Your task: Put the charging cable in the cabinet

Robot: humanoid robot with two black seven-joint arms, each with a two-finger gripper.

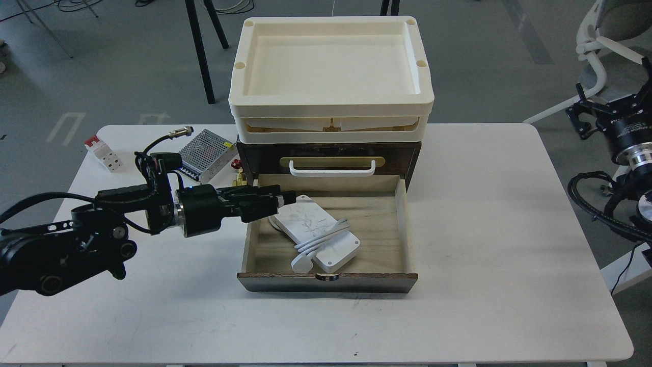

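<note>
The charging cable (316,232) lies flat on the floor of the pale wood drawer (379,239). Its cord is wrapped across it, and its round plug (301,263) rests near the drawer's front. The drawer stands pulled out of the dark brown cabinet (407,153), below the white handle (332,172) and the cream trays (331,109). My left gripper (285,200) is over the drawer's back left corner, just left of the cable. It is open and holds nothing. My right gripper (586,114) is off the table at the far right, dark and end-on.
A silver perforated-metal box (206,150) and small brass and red fittings (238,173) sit left of the cabinet. A white-and-red block (103,154) lies at the table's back left. A white chair (601,46) stands beyond the table's right side.
</note>
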